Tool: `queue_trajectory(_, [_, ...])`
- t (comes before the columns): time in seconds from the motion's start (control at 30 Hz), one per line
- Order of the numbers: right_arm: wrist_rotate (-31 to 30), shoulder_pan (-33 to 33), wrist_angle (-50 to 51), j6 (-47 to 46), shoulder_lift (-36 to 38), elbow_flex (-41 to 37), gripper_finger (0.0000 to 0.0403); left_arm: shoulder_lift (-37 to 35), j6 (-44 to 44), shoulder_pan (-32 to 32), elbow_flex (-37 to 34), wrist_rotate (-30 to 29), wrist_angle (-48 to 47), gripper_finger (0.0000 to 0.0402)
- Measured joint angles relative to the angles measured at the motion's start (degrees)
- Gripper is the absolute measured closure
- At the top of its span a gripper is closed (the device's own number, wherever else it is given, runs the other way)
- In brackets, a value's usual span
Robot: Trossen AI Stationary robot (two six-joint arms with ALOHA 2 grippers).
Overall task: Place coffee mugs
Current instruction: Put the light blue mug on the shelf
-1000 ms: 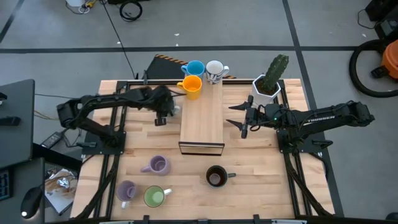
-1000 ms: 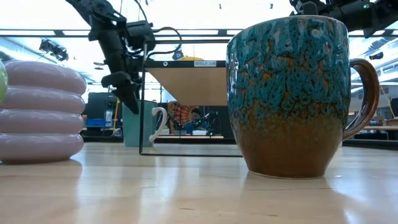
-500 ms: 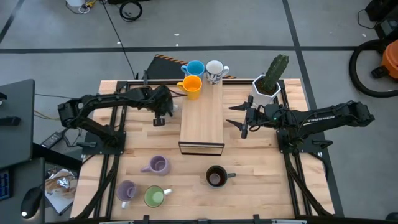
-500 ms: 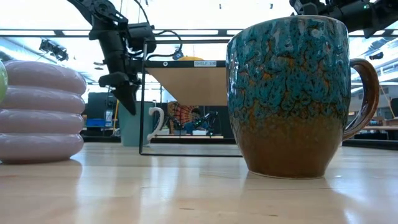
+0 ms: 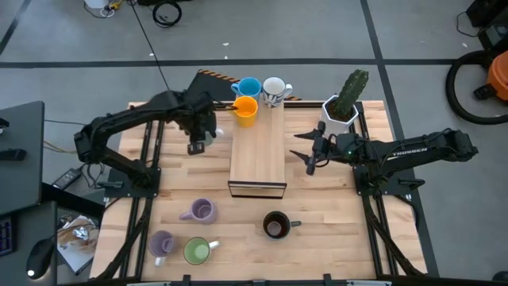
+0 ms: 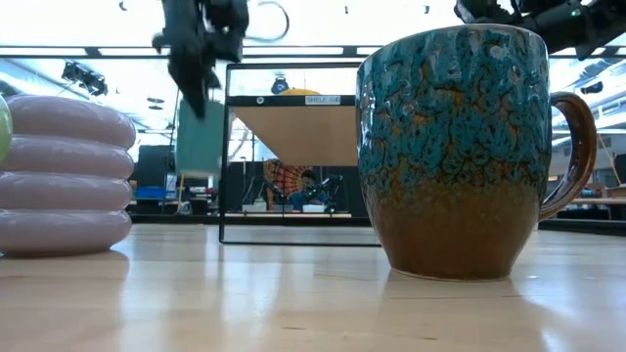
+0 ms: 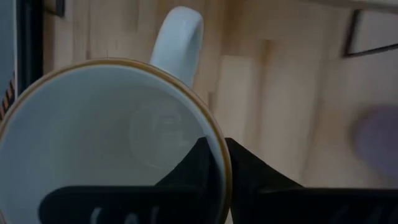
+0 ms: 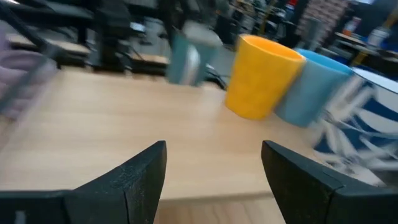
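Left gripper [image 5: 196, 145] lifts a mug [image 7: 106, 143] clear of the wooden table [image 5: 325, 202] while the right gripper [image 5: 311, 153] waits with fingers spread.

The left gripper's fingers are clamped on the rim of a mug with a white inside and white handle, one finger inside the cup and one outside; the low view shows the mug hanging in the air, left of the wooden shelf [image 5: 258, 152] at the table's centre. The right gripper hovers just right of the shelf, empty, near the cactus pot [image 5: 341, 107]. An orange mug [image 5: 244, 110], a light blue mug [image 5: 248, 87] and a white patterned mug [image 5: 274, 90] cluster at the shelf's far end. Near the front edge stand two lavender mugs [image 5: 200, 210] [image 5: 161, 244], a green mug [image 5: 196, 251] and a dark brown mug [image 5: 276, 226].
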State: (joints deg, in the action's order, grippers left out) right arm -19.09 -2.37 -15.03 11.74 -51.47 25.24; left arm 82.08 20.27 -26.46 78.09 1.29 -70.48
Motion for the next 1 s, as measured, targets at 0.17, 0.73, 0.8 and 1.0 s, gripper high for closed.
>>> queue_trajectory(0.17, [-1.2,0.0,0.2,0.3,0.0,0.0,0.0134,-0.1,-3.4,0.7,10.1,4.7,-9.8,0.0369])
queue_trajectory(0.73, [-12.4,0.0,5.0,-0.2,3.6,0.0,0.0134,2.0,-21.5,18.2,16.5,10.1,7.6,0.0369])
queue_trajectory(0.8, [-12.4,0.0,4.2,-0.9,3.3,0.0,0.0134,4.2,-23.0,19.0,17.8,9.4,9.1,0.0369])
queue_trajectory(1.0, [-13.9,0.0,7.2,-1.1,3.4,0.0,0.0134,15.0,-21.2,20.9,30.5,3.8,7.9,0.0366])
